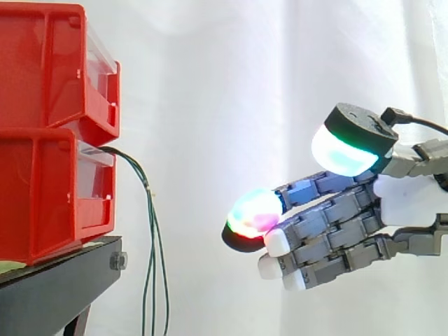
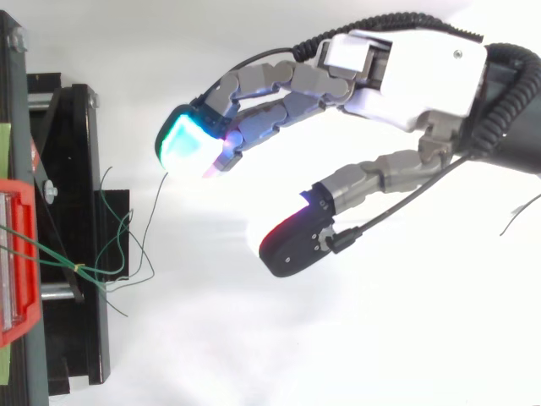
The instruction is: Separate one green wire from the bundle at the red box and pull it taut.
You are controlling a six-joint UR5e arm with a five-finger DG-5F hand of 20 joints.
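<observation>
A bundle of thin green wires [image 1: 151, 210] comes out of the lower red box [image 1: 42, 189], arcs over its front and hangs down past the black stand [image 1: 56, 287]. From above, the wires [image 2: 59, 258] fan out into loose strands beyond a small tie. My hand [image 1: 413, 196] is to the right of the wires at about their height, open, with its fingers [image 1: 329, 210] reaching toward them and the thumb spread apart. Nothing lies between the fingers. In the top view one strand's free end [image 2: 161, 190] lies just below the glowing fingertips [image 2: 190, 144] of the hand [image 2: 423, 76]; whether they touch I cannot tell.
A second red box [image 1: 42, 63] is stacked on the lower one. The white curtain hangs behind. Open space lies between the hanging wires and the hand in the side view.
</observation>
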